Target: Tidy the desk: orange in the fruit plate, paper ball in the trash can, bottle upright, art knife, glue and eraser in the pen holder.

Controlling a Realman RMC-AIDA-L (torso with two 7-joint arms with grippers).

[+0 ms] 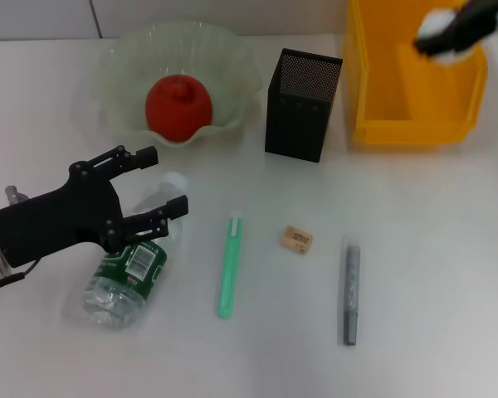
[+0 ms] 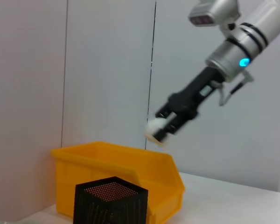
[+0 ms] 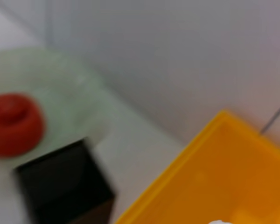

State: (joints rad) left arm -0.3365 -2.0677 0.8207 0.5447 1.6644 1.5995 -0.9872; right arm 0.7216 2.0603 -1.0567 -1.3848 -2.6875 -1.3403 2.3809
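The right gripper (image 1: 445,35) is being held above the trash can (image 1: 415,116), its fingers clamped on the paper ball (image 1: 436,25), which is hanging in the air over the bin's open top. The left gripper (image 1: 162,184) is being held with its fingers spread just over the bottle (image 1: 129,278), which is lying on its side on the desk (image 1: 432,249). The orange (image 1: 178,106) is sitting in the fruit plate (image 1: 116,66). The eraser (image 1: 296,239) is lying on the desk in front of the pen holder (image 1: 303,106), between a green art knife (image 1: 230,265) and a grey glue stick (image 1: 351,290).
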